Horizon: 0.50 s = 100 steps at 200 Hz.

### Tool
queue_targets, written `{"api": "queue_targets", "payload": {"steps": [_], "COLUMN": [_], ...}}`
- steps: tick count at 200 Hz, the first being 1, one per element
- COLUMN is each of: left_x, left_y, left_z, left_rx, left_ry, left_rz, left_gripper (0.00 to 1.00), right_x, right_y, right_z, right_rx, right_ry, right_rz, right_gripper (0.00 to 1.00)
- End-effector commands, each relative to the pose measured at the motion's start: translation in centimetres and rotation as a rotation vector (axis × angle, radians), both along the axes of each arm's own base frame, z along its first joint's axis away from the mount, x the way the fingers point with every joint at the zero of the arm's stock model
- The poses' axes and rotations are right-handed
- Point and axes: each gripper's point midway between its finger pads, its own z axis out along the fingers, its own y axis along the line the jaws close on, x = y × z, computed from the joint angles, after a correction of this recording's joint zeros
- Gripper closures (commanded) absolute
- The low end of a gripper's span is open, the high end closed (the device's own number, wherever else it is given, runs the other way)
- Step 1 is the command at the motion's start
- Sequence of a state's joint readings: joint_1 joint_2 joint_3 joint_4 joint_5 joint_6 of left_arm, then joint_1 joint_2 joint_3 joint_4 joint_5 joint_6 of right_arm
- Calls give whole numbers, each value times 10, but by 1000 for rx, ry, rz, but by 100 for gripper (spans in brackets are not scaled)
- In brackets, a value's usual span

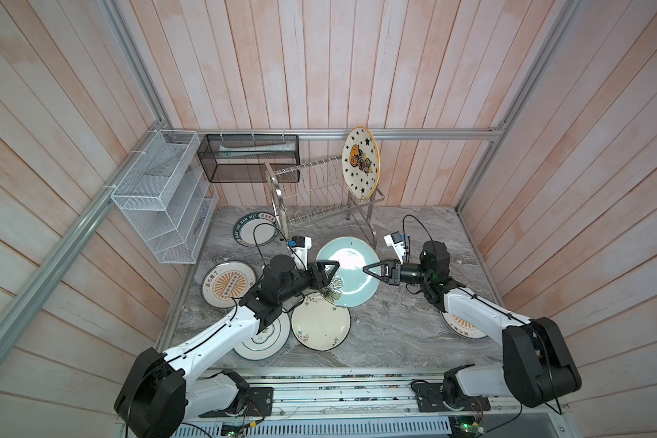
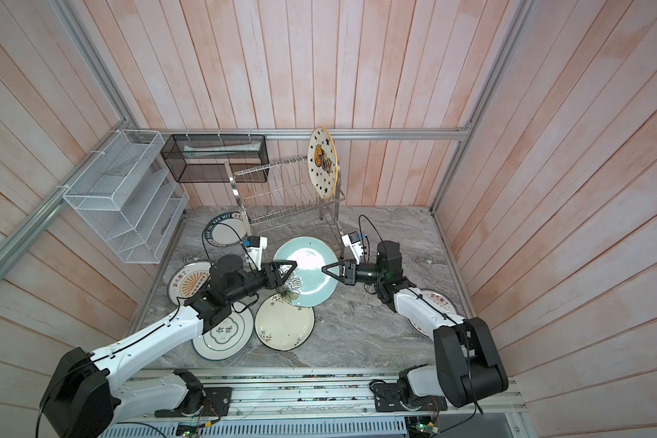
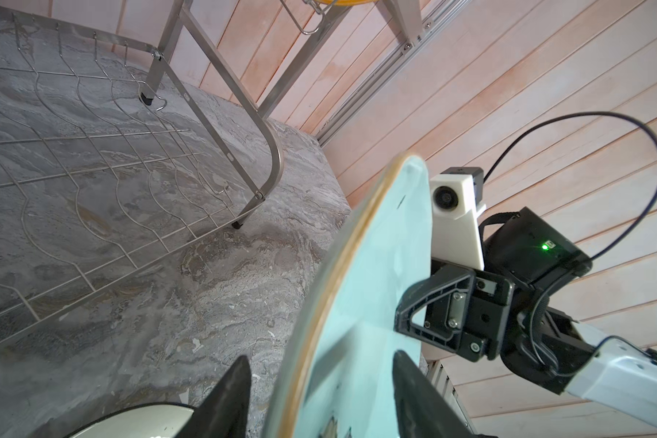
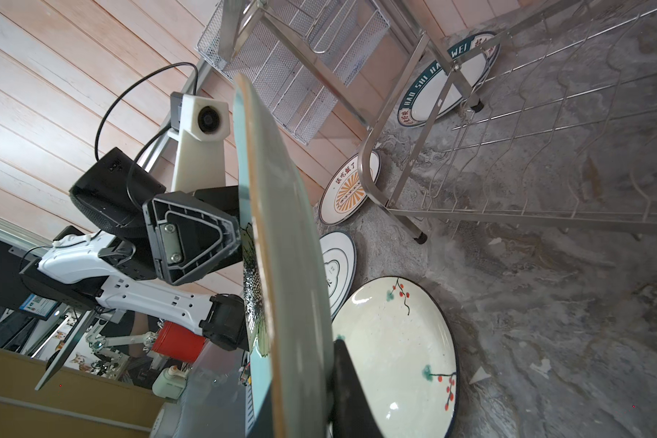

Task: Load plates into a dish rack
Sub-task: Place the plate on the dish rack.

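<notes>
A: Obs.: blue plate [image 1: 348, 271] is up off the counter [image 1: 395, 337], steeply tilted, spanning from the left fingers [image 3: 232, 398] to the right fingers [image 4: 351, 390]. State of each?

B: Left pair spread. In the left wrist view the rim runs through a wide gap and stands clear of at least one finger, so no pinch there. Right pair pressed onto the opposite rim, and that pinch alone seems to carry the plate. Cannot tell if the low rim touches anything.

A: So the step reads as a re-grip by the left hand while the right holds briefly, then on to the rack [image 1: 321, 189]?

B: My reading too. The rack stands beyond both sets of fingertips. Star plate [image 1: 360, 163] is upright in its top tier, at the end nearer the right fingers. The other slots look free.

A: Notes for doing it well?

B: Close the left fingers on the rim again before the right ones let go. A one-sided pinch on glazed ceramic may sag or twist, so move slowly. Cream plate [image 1: 320, 321] lies just below the left fingers, so lift before swinging. Enter a slot rim-first, parallel to the dividers, clear of the star plate. Let go only once it is seated
</notes>
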State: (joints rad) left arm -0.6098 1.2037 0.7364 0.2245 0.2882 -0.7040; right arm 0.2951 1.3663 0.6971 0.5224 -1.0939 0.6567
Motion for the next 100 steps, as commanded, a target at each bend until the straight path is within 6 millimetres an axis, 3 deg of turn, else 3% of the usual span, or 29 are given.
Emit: {"api": "queue_targets", "payload": {"steps": [1,40,100], "left_x": [-3,-3,-3], "left_y": [-1,-1,-6], "left_z": [8,11,14], "left_rx": [-12,-15,-31], "left_ry": [-19,-28,-36], "left_rz": [-16,-14,-38], "left_gripper": [38,33,58], "right_x": [6,7,1], "right_y": [-11,-19,-17], "right_z": [31,37,36], "right_rx": [56,65,67], "right_ry": [-106,-124,-127], "right_rz": [-49,-73,-51], "right_gripper": [100,100,100]}}
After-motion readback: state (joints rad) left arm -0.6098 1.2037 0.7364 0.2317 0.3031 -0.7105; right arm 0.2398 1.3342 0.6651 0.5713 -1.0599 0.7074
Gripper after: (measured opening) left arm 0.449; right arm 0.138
